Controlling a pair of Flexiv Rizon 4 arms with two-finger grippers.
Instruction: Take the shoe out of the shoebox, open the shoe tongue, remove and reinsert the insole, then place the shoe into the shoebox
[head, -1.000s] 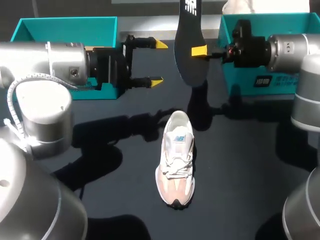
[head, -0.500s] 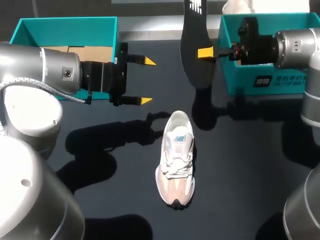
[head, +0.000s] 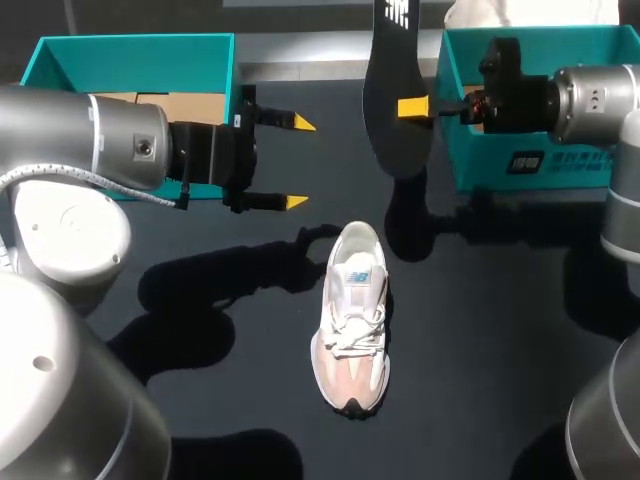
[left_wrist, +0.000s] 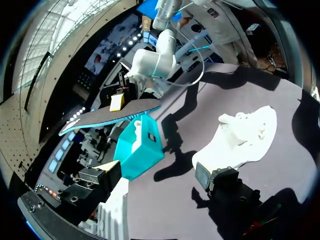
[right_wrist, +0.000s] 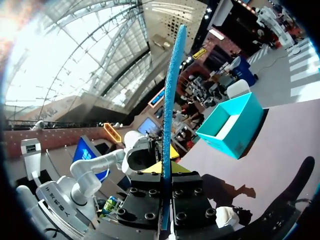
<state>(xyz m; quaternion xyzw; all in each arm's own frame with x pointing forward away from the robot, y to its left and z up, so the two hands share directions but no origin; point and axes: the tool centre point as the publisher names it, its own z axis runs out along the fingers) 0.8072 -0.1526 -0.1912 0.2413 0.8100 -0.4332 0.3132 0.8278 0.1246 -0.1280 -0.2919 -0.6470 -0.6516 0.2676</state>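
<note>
**Head view first: insole held aloft, shoe alone on the table**

Head view: the shoe (head: 350, 325) lies just below centre on the dark table (head: 480, 330), heel toward 12 o'clock and toe toward 6. It is white with a pink-beige toe, white laces and a small blue tag on the tongue. At 12 o'clock the right gripper (head: 413, 106) pinches the black insole (head: 395, 120) by its edge, well above the shoe. The insole carries a white printed mark near its far end. The left gripper (head: 298, 162), at about 10 o'clock from the shoe, has its fingers spread wide with nothing between them. One teal box (head: 130, 50) sits at 10 o'clock and another teal box (head: 520, 160) at 2 o'clock. The latter has a black label too small to read.

Since a second ago the left gripper has drawn back toward 9 o'clock and opened wider. The insole has shifted slightly toward 3 o'clock, and the shoe has not moved.

Left wrist view: the shoe (left_wrist: 240, 140) lies on its table ahead of the spread left gripper (left_wrist: 156, 170). Beyond it stands a teal box (left_wrist: 140, 150), with the insole (left_wrist: 110, 116) held above that.

Right wrist view: the insole (right_wrist: 170, 100) stands edge-on, blue, clamped between the right gripper's fingers (right_wrist: 165, 172). A teal box (right_wrist: 230, 125) sits ahead.
</note>
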